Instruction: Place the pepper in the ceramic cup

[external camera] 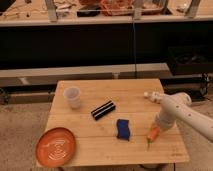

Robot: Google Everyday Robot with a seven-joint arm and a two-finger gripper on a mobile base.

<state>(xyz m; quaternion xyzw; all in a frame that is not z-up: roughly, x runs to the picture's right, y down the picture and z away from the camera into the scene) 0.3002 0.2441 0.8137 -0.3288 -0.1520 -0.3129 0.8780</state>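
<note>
An orange plate [55, 146] is seen nearest, in front of and left of the blue block [123, 129]. Just right of the block, the pepper [152, 134] is held clamped in the gripper [155, 128], tilted, its tip down at the table [100, 150]. The white arm [182, 111] is bent in from the right, its end turned downward. Behind the block lies a black striped bar [103, 110]. Farther back-left of the block, the cup [73, 97] is stood upright.

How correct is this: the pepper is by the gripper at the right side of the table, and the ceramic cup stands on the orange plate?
One point is wrong. The ceramic cup does not stand on the orange plate. It stands on the bare table, behind the plate and apart from it, as the camera view shows. The pepper is indeed by the gripper at the right side.
</note>
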